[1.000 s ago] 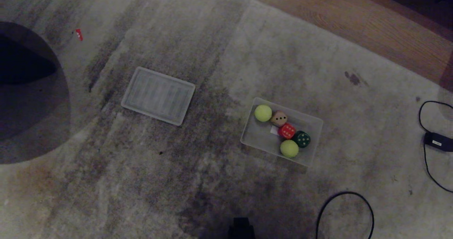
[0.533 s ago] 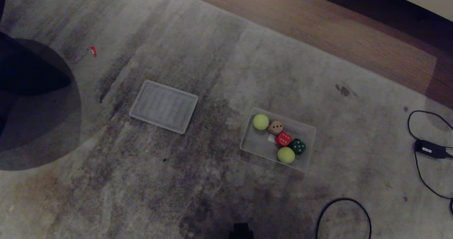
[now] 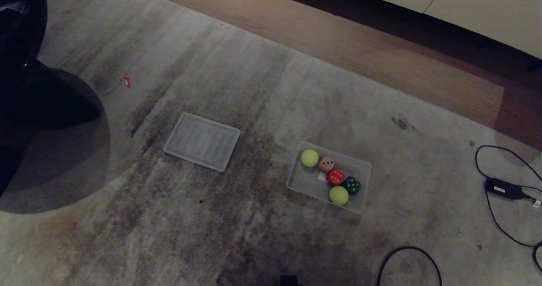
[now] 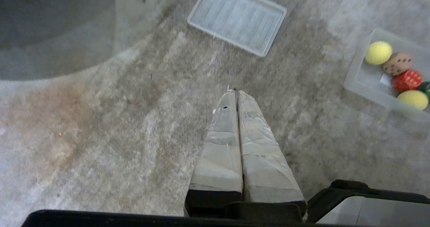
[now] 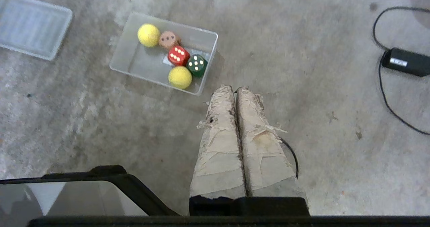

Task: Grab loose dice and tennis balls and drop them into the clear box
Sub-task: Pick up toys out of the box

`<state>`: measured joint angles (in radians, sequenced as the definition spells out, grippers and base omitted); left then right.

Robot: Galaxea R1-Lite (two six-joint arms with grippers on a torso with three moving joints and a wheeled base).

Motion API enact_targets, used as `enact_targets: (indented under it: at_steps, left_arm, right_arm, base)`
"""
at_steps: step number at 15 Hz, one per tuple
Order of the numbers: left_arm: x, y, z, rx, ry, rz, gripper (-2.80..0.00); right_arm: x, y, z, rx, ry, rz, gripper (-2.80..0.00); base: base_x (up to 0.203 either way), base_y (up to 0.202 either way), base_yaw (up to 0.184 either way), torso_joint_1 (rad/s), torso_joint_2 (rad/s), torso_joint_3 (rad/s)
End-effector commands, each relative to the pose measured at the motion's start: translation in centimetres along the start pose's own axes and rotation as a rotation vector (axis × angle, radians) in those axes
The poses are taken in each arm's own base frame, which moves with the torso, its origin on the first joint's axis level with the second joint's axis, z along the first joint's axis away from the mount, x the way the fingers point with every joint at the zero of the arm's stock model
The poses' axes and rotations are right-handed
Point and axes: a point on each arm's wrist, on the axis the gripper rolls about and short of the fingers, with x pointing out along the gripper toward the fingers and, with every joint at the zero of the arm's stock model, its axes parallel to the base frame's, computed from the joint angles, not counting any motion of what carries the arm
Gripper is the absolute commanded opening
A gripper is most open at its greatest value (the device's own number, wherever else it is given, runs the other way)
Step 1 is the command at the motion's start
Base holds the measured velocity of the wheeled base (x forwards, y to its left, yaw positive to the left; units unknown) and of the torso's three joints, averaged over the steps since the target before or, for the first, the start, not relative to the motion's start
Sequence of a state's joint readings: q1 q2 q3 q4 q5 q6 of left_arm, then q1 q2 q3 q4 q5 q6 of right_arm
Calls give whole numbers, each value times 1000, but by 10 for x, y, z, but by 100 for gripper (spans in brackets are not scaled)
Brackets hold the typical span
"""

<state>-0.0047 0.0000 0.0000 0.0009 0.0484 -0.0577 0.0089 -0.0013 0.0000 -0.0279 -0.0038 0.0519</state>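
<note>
In the head view the whole scene is sliding toward the near edge and shrinking while more of the wooden floor (image 3: 381,49) and a pale cabinet front are coming into sight at the far side; that is the camera rising and tilting with the robot, not the things moving on the rug (image 3: 127,218). The clear box (image 3: 360,188) is sitting right of centre, holding two tennis balls (image 3: 310,158), a tan die (image 3: 326,164), a red die (image 3: 335,176) and a dark green die (image 3: 352,185), while its lid (image 3: 202,141) is lying well apart to the left. No loose piece is showing on the rug, and no yellow die is visible, so the collecting is probably finished or nearly so. In the left wrist view the left end effector (image 4: 235,92) is hanging above bare rug, its taped fingers pressed together and holding nothing. In the right wrist view the right end effector (image 5: 234,88) is likewise closed narrow and empty, hovering just near of the box, with a power adapter (image 5: 404,61) and cable lying far to the right.
</note>
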Motion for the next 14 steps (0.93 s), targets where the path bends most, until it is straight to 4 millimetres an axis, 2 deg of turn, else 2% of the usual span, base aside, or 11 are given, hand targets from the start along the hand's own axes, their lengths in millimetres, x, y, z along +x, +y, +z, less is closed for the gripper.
enact_targets:
  at_steps: [1,14]
  left_arm:
    - [0,0,0,1,2,1,-280]
    - [0,0,0,4,2,-1,-280]
  right_arm:
    - [1,0,-3,0,12,-1,-280]
    - [1,0,-3,0,12,-1,-280]
  base:
    - [0,0,0,-1,-2,207]
    - [0,0,0,2,2,204]
